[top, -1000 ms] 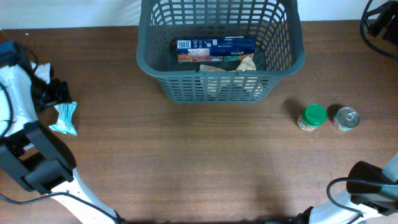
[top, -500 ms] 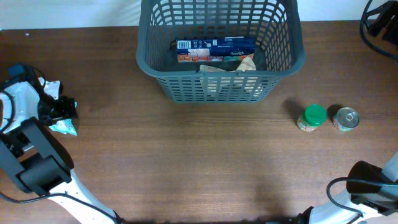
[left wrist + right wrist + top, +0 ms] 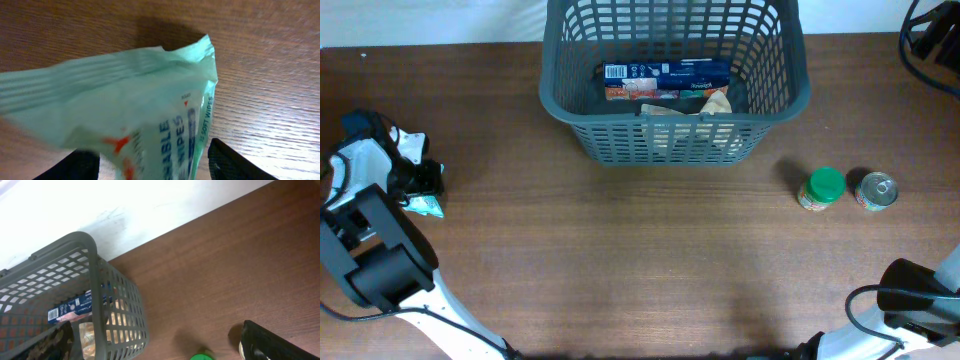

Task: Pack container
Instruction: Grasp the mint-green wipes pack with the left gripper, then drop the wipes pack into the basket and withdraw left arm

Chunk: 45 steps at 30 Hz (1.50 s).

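The dark gray basket (image 3: 670, 140) stands at the back middle of the table and holds a blue box (image 3: 665, 72) and other packets. It also shows in the right wrist view (image 3: 102, 300). My left gripper (image 3: 420, 183) is at the far left, closing on a pale green wipes packet (image 3: 426, 207). In the left wrist view the packet (image 3: 125, 100) fills the space between the two fingers of the left gripper (image 3: 157, 167), tilted above the wood. My right gripper (image 3: 160, 350) is open and empty, high above the table's right side.
A green-lidded jar (image 3: 822, 187) and a tin can (image 3: 876, 190) stand side by side to the right of the basket. The jar's lid (image 3: 201, 357) shows at the bottom of the right wrist view. The table's back edge meets a white wall (image 3: 150, 205).
My left gripper has come down over the wipes packet and is closing on it. The packet now lies mostly hidden under the gripper. The right arm has not moved.
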Motion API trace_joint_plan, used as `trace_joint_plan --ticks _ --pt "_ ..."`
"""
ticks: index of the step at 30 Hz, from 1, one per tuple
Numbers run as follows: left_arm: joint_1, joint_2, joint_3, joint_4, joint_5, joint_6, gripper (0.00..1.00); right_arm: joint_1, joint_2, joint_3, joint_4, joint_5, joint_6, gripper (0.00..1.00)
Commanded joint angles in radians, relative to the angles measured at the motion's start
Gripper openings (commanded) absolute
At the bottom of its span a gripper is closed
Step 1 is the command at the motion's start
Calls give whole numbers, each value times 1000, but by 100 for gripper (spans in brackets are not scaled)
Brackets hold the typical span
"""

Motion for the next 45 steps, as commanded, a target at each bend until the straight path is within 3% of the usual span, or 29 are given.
trace_joint_plan --ticks 1,2,6,13,19,22,25,27,32,35,39,45 --pt "3 27 9 -15 -3 35 8 -5 2 4 2 5 0 99" --pt "3 27 24 -28 -3 35 2 -5 2 4 2 5 0 99" --pt "-2 27 135 -117 -3 36 2 -5 2 4 3 5 0 99" --pt "-79 26 683 -408 30 37 2 -5 2 4 2 5 0 99" --pt "-266 25 1151 -489 166 41 2 -5 2 4 3 5 0 99" --pt "-416 25 1281 -478 182 186 1 -5 2 4 3 5 0 99" --pt "-585 25 1316 -480 182 506 2 -5 2 4 3 5 0 99" --pt "-667 35 1310 -482 192 625 2 -5 2 4 3 5 0 99" --pt "-737 128 1301 -483 421 670 2 -5 2 4 3 5 0 99" --pt "-767 216 1295 -489 424 766 2 -5 2 4 3 5 0 99" --pt "-801 304 1290 -505 413 773 2 -5 2 4 3 5 0 99" --pt "-837 413 1286 -541 259 772 2 -5 2 4 3 5 0 99"
